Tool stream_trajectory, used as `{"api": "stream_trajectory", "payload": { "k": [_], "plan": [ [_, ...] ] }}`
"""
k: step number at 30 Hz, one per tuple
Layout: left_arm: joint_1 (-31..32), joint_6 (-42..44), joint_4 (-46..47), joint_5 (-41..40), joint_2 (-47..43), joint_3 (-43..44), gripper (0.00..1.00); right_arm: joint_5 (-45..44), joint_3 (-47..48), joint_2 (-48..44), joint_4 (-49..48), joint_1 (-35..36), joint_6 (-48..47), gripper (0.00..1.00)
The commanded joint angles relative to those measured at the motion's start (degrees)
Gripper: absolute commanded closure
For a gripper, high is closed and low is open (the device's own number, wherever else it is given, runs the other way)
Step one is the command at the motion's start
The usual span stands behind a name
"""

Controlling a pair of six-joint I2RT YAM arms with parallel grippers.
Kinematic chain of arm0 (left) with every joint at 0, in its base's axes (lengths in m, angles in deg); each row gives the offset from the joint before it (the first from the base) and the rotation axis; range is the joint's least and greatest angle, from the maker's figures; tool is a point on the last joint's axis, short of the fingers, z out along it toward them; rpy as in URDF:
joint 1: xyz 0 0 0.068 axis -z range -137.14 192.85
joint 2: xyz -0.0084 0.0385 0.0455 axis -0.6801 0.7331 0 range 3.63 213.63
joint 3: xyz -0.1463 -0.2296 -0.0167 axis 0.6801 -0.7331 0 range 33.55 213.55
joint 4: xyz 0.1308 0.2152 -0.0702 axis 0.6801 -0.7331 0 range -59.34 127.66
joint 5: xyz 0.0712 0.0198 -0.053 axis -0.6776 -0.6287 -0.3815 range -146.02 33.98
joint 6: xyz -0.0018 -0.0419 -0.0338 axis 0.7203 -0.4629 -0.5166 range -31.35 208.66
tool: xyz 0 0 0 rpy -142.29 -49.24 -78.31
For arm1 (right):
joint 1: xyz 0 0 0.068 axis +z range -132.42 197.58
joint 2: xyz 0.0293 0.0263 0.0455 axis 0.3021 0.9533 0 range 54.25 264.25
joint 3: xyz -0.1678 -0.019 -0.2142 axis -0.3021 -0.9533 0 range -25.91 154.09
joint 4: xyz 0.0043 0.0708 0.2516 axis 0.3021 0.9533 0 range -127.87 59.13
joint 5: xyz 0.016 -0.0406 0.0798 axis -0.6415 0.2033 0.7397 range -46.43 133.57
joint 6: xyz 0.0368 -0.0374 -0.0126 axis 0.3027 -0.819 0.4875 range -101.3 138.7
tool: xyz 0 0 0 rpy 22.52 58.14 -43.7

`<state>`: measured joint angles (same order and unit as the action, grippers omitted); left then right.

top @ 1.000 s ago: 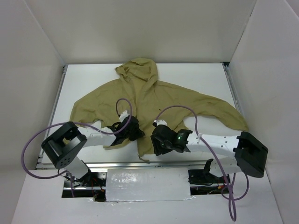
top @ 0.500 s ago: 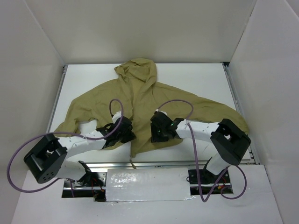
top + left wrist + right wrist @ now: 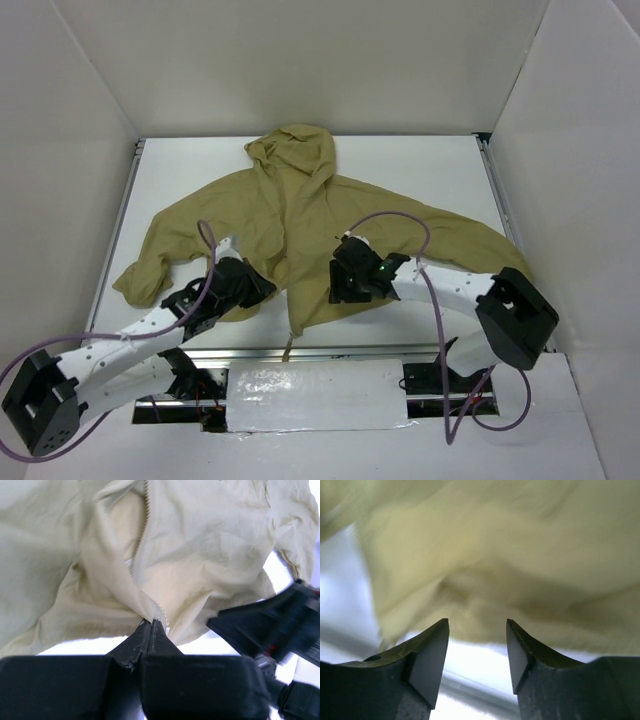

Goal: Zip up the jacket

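Observation:
The olive-tan jacket (image 3: 330, 210) lies face up on the white table, hood at the far side and sleeves spread. Its front is open along the centre zipper (image 3: 290, 270). My left gripper (image 3: 258, 290) is shut on the jacket's front edge by the zipper near the hem; the left wrist view shows the gripper (image 3: 152, 622) pinching the fabric, with zipper teeth (image 3: 144, 515) running away above. My right gripper (image 3: 342, 293) is open at the right front panel's hem; in the right wrist view the gripper (image 3: 476, 629) is empty, with the jacket (image 3: 520, 555) just beyond its tips.
The table (image 3: 420, 160) has white walls on three sides and a metal rail at its near edge (image 3: 330, 350). The right gripper's black body (image 3: 280, 625) shows close beside the left one in the left wrist view. Purple cables loop over both arms.
The left arm has stretched out and its gripper has risen and shifted a little left, dragging the left front panel and sleeve leftwards. The right gripper has edged towards the far side.

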<state>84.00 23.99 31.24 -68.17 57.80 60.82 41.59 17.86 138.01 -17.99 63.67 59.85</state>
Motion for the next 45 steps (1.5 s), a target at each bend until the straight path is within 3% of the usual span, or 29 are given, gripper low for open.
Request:
{"api": "stream_trajectory", "payload": {
  "k": [1,6,12,24,45],
  "plan": [
    [-0.4,-0.5,-3.7,-0.1,-7.5,-4.2,1.0,-1.2,3.2,-6.2,4.0,5.1,-2.9,0.42],
    [-0.4,-2.1,-4.4,0.1,-17.9,-9.9,1.0,-7.6,12.6,-1.3,13.2,16.4,-5.5,0.42],
    [-0.5,-1.5,-8.7,-0.6,-20.8,-9.6,1.0,-9.1,14.7,4.9,11.2,21.8,-13.9,0.46],
    [-0.5,0.4,-9.0,1.5,-20.2,-8.5,1.0,-2.6,20.7,10.9,10.4,22.6,-30.1,0.43],
    [-0.5,-0.2,-14.2,0.0,-25.1,-7.8,1.0,-1.4,25.1,21.1,9.7,23.5,-33.4,0.43]
  ]
}}
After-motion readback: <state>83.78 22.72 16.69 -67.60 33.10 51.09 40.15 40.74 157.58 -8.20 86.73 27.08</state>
